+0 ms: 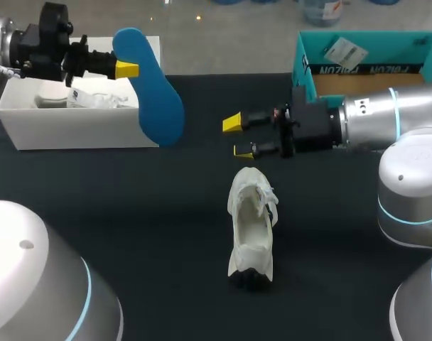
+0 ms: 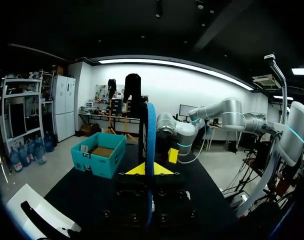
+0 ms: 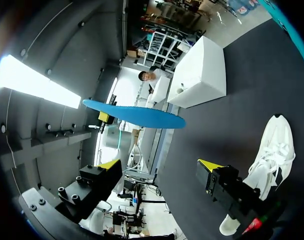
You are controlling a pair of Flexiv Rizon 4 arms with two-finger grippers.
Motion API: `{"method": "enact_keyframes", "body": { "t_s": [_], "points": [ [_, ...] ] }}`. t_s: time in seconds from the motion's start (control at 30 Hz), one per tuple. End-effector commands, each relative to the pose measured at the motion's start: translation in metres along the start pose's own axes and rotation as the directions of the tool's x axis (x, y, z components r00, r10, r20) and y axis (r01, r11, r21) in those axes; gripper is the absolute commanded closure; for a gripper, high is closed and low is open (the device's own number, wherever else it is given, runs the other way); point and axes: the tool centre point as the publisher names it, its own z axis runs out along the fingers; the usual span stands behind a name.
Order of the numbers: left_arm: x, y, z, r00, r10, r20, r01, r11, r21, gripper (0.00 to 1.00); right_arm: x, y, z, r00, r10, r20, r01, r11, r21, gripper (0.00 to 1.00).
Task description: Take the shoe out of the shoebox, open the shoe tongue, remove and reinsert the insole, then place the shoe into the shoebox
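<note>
My left gripper (image 1: 128, 69) hangs in the air over the white shoebox (image 1: 74, 128) and is shut on the end of a blue insole (image 1: 153, 92), which slants down towards the table's middle. In the left wrist view the insole (image 2: 150, 145) stands edge-on between the yellow tips of the left gripper (image 2: 147, 171). The white shoe (image 1: 251, 226) rests on the black table, its mouth facing up. My right gripper (image 1: 238, 136) stands open just behind the shoe, holding nothing. From the right wrist view, the right gripper (image 3: 159, 165) has the insole (image 3: 134, 116) ahead and the shoe (image 3: 273, 150) beside it.
A teal cardboard box (image 1: 308, 67) stands at the back right, behind my right arm; it also shows in the left wrist view as the teal box (image 2: 99, 156). The white shoebox (image 3: 199, 75) holds crumpled paper. The black table cloth (image 1: 131, 213) lies bare around the shoe.
</note>
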Motion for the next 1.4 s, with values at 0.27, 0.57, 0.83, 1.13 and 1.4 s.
{"method": "enact_keyframes", "body": {
  "t_s": [0.27,0.57,0.83,1.13,1.4],
  "points": [
    [0.003,0.001,0.001,1.000,0.000,0.026,0.000,1.000,0.000,1.00,0.000,-0.001,0.002,1.000,0.001,0.003,-0.001,1.000,-0.002,0.00],
    [0.003,0.001,0.001,1.000,0.000,0.026,0.000,1.000,0.000,1.00,0.000,-0.001,0.002,1.000,0.001,0.003,-0.001,1.000,-0.002,0.00],
    [0.026,0.022,-0.020,0.956,0.292,0.036,-0.294,0.954,0.063,1.00,0.000,-0.001,0.002,1.000,0.001,0.003,-0.001,1.000,-0.002,0.00],
    [0.054,0.048,-0.034,0.851,0.521,0.069,-0.525,0.845,0.100,1.00,0.000,-0.001,0.002,1.000,0.001,0.003,-0.001,1.000,-0.002,0.00],
    [0.069,0.059,-0.028,0.760,0.646,0.072,-0.650,0.757,0.063,1.00,0.000,-0.001,0.002,1.000,0.001,0.003,-0.001,1.000,-0.002,0.00]
  ]
}}
